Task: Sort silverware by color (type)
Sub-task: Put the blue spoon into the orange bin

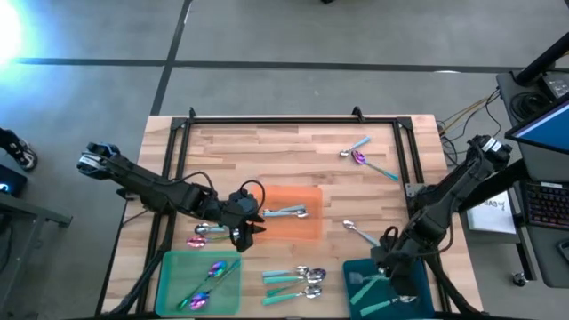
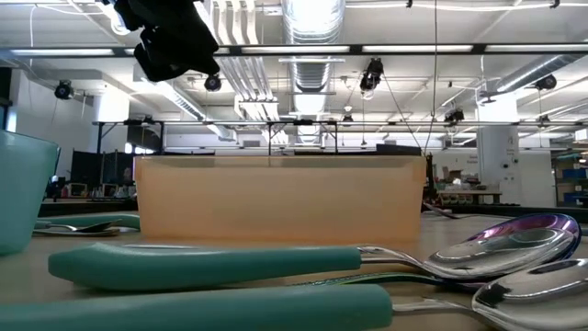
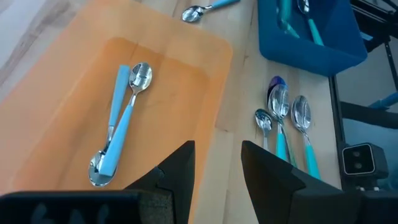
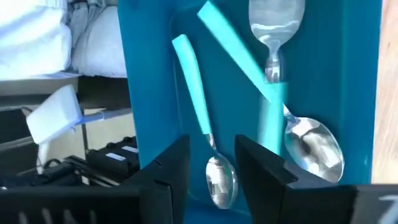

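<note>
Green tray (image 1: 173, 267) at the lower left of the high view holds the purple-bowled spoons (image 1: 212, 271), and one more pink-bowled spoon (image 1: 206, 240) lies on the bare wood just above it. The left gripper (image 1: 245, 224) hangs at the left edge of the orange tray (image 1: 307, 224), its jaws apart and empty; its wrist view shows two light-blue-handled spoons (image 3: 121, 124) lying head to tail in that tray. A descent there could catch the tray lip and slide the whole tray, or pinch both spoons at once, since they touch.

Bottom centre of the high view, a cluster of teal-handled spoons (image 1: 293, 283) lies packed side by side between the green and the teal tray (image 1: 356, 267); a grasp there risks lifting two, or flicking a neighbour off the table's near edge.

Upper right centre, a light-blue spoon (image 1: 356, 147) and a purple-bowled one (image 1: 373, 164) lie close together, so pulling one may nudge the other. A single silver spoon (image 1: 357, 233) sits apart, nearer the teal tray.

The right gripper (image 1: 391, 267) is over the teal tray with jaws apart and nothing between them; its wrist view shows teal-handled spoons (image 4: 205, 143) resting below. Rising crookedly could snag a handle or nudge the tray wall.
</note>
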`<state>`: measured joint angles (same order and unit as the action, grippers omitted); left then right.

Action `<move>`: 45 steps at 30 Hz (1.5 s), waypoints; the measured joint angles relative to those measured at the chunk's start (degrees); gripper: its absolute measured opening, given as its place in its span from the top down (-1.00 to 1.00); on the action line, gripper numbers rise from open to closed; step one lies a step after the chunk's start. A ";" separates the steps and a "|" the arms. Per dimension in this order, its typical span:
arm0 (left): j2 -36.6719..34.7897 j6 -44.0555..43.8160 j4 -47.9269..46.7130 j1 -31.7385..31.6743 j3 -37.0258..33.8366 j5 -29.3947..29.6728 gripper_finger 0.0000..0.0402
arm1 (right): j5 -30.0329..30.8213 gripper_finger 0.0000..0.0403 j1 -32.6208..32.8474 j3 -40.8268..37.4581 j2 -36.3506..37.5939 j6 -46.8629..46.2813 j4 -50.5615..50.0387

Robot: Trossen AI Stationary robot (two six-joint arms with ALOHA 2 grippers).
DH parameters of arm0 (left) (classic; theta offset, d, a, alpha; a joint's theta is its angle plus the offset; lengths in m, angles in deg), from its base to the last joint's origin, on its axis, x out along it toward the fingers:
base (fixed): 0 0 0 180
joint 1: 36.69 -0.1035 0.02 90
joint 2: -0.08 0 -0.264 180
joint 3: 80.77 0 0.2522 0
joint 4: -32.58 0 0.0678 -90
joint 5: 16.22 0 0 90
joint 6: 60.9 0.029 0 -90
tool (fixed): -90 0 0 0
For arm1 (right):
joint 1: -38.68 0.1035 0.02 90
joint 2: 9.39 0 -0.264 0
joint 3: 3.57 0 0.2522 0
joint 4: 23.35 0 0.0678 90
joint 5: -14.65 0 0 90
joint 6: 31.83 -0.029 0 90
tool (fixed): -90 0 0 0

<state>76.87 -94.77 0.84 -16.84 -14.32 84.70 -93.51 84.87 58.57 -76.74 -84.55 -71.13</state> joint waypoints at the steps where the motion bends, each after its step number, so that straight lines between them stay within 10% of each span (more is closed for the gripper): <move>1: 0.00 -0.13 0.00 0.00 0.00 0.02 0.43 | -0.16 0.41 -0.06 0.00 0.07 0.65 -0.06; 8: 0.00 -2.41 -1.02 0.00 0.09 -0.44 0.43 | 1.09 0.47 -0.47 0.01 2.37 2.28 -0.59; 21: 0.00 -7.58 -1.33 0.00 0.09 0.00 0.43 | 21.52 0.52 -12.13 0.02 3.61 13.23 -13.74; 45: 0.00 -6.87 -1.99 0.26 0.09 -1.01 0.43 | 19.25 0.25 -22.98 -8.07 -6.91 12.80 -5.91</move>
<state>76.87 -101.63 -1.15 -16.58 -14.23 83.69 -74.27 61.88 50.50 -83.65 -71.75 -77.04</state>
